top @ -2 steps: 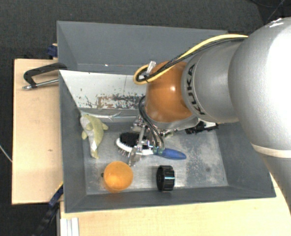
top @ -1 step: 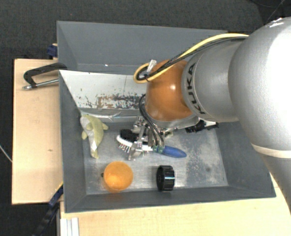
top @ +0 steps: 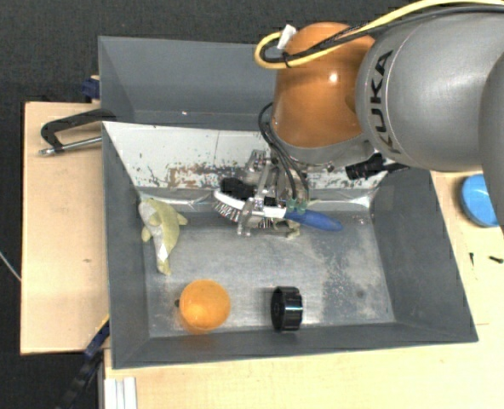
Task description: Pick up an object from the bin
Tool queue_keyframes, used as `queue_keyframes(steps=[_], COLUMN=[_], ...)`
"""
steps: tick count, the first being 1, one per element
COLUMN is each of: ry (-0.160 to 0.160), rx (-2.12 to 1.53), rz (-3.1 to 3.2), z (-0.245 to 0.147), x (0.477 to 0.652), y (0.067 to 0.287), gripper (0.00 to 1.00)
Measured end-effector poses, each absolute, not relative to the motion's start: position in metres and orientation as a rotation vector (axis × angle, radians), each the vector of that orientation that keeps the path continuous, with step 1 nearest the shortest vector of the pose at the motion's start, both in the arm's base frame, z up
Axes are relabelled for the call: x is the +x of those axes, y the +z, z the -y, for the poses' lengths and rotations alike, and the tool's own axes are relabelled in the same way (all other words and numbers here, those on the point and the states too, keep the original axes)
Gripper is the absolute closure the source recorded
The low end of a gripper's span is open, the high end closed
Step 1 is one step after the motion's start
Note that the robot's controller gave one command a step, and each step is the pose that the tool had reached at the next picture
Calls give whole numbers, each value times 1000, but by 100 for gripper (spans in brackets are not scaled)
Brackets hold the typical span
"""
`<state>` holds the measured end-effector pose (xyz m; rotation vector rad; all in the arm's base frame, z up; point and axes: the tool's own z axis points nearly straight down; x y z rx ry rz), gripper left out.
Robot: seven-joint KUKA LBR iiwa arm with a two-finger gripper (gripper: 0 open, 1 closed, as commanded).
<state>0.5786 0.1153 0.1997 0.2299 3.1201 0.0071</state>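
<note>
My gripper [top: 264, 215] is low in the bin near the back wall, directly over the middle of a brush [top: 318, 221]. The brush lies across the floor, its white head with black and grey bristles poking out to the left of the gripper and its blue handle out to the right. The gripper body hides the brush's middle part.
A pale yellow crumpled thing [top: 162, 227] lies by the left wall. An orange ball [top: 204, 304] and a black round cap [top: 286, 308] sit near the front wall. The arm with its orange cover reaches in from the upper right, over the back of the bin.
</note>
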Motion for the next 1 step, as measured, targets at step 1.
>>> queue_keyframes(steps=[1], ry=[5], rx=[-262], rz=[-3122], z=[-140], x=[592], y=[238], gripper=[100])
